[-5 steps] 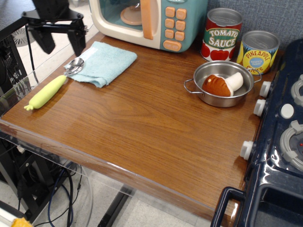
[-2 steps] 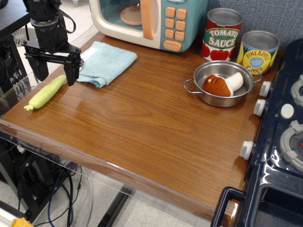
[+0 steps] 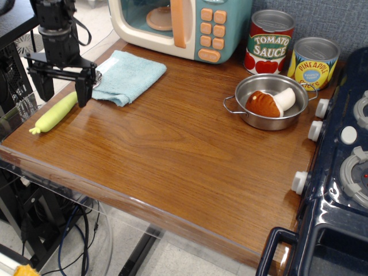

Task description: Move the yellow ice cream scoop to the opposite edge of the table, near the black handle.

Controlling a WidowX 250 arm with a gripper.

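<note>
The yellow ice cream scoop [image 3: 56, 112] lies at the table's [image 3: 172, 149] left edge, its lime handle pointing toward the front left. Its silver bowl is mostly hidden behind my gripper, next to the light blue towel [image 3: 126, 76]. My gripper [image 3: 62, 91] is open and hangs over the upper end of the scoop's handle, one finger on each side of it. I cannot tell whether the fingers touch it. The black handle [image 3: 275, 246] of the dark blue toy stove [image 3: 339, 190] curves out at the bottom right corner, far from the scoop.
A toy microwave [image 3: 178, 26] stands at the back. A tomato sauce can [image 3: 269, 42] and a pineapple can [image 3: 313, 62] stand at the back right. A steel pot [image 3: 269, 102] holding a toy chicken leg sits near the stove knobs [image 3: 300, 181].
My gripper has come down from above the table's back left corner to the scoop, now straddling the top of its handle. The scoop has not moved.
</note>
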